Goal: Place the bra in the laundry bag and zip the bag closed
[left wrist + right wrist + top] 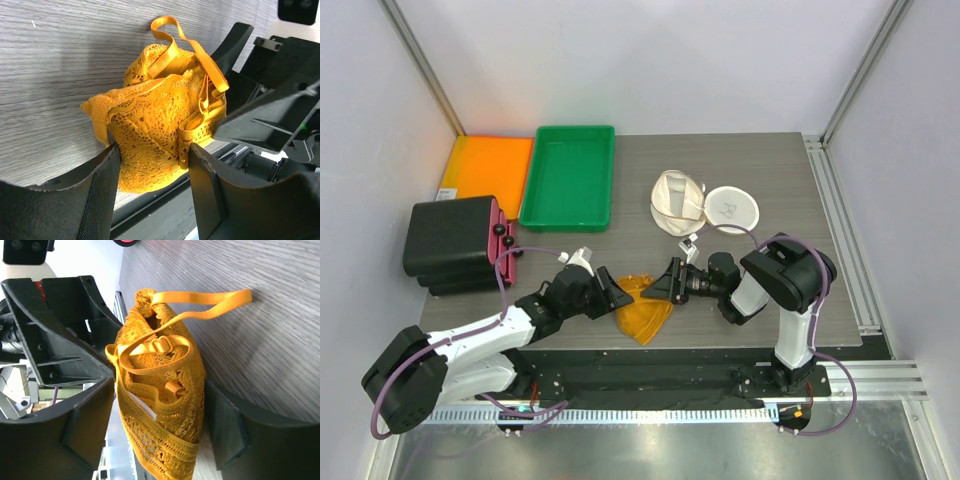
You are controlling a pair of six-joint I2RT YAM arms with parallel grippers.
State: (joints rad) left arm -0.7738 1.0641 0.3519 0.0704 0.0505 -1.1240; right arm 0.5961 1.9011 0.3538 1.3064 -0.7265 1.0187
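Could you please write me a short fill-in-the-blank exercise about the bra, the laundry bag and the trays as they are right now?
1. The laundry bag is ____, its lid panel lying flat beside it.
2. The tray between the orange tray and the laundry bag is ____ in colour.
3. In the left wrist view, the bra sits between the left gripper's two ____.
Missing words: open; green; fingers.

bra [160, 405] bunched between right tool's [155, 427] 2 fingers [85, 430], touching both | strap loop [210, 297] on table [270, 350] | bra also between left tool's 2 fingers
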